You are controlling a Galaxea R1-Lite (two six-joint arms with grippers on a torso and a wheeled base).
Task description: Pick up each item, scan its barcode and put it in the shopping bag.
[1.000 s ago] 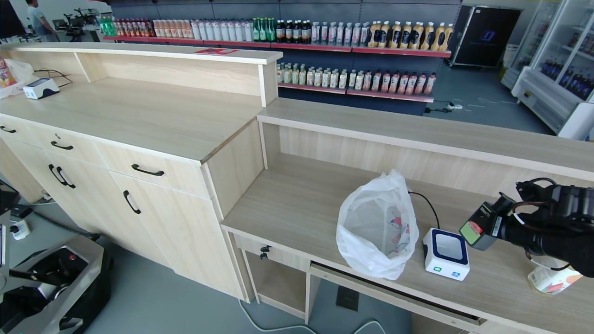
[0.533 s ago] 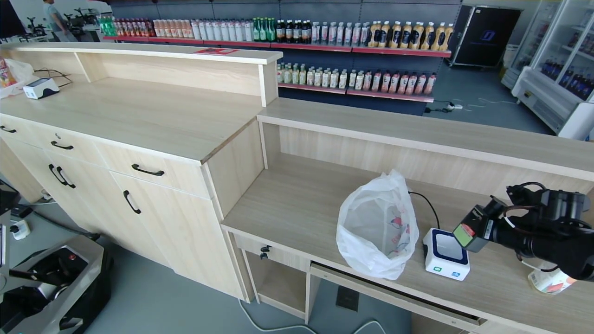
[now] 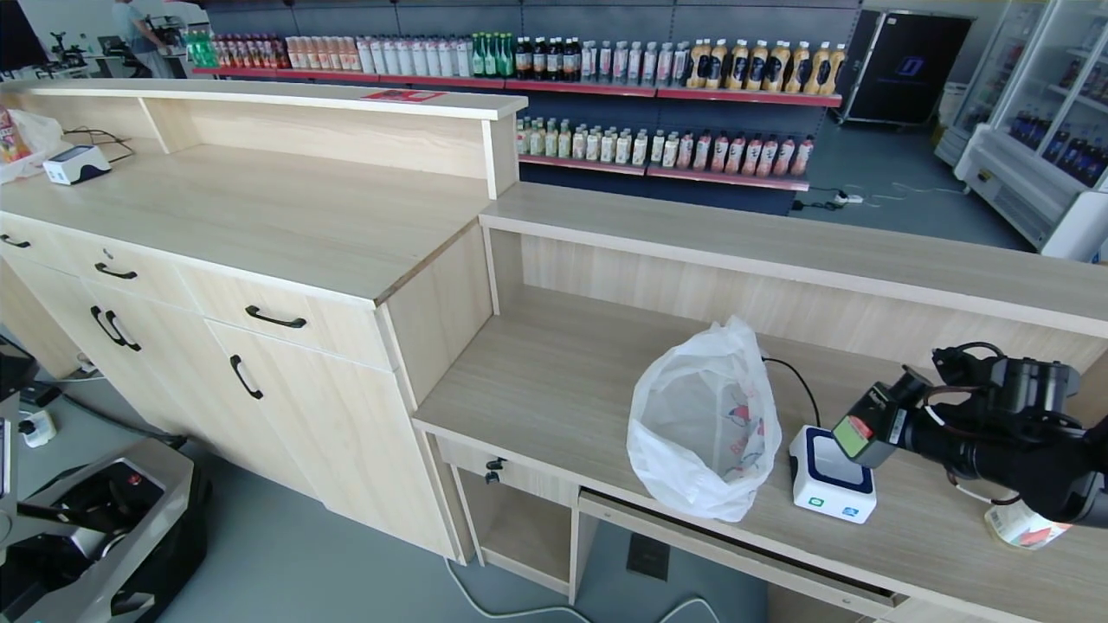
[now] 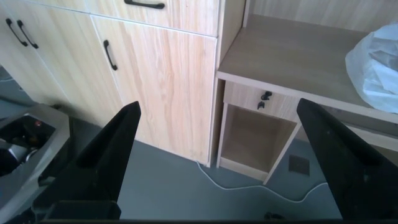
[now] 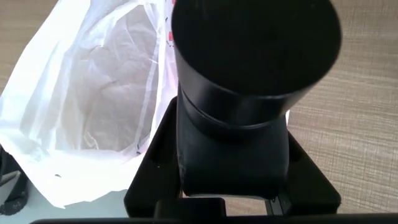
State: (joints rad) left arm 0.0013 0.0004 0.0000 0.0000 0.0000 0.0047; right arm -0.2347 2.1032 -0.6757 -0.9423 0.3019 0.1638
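Left end effector (image 4: 219, 109) fingers spread, right end effector (image 3: 909, 426) gripping black item (image 3: 866, 430)

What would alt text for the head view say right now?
The right claw holds a dark item with a green and red end close over the white barcode scanner on the lower wooden counter. An open white shopping bag stands beside the scanner, to its left. Behind, shelves of bottles line the wall.
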